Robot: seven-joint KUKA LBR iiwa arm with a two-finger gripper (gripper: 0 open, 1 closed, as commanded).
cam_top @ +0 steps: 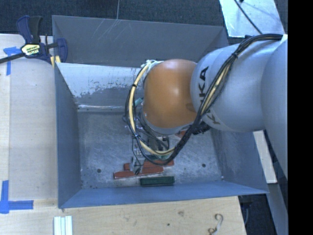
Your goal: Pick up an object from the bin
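arm (pixel 168 99) over red-brown flat piece (pixel 124 174) & dk green bar (pixel 157 181), bin (pixel 68 146) front.

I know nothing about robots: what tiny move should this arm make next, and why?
Probably a small drop straight down, I'd guess. The gripper hangs over reddish-brown flat pieces near the bin's front wall, with a dark green bar lying just in front of them. Cables hide its tip, so contact cannot be judged.
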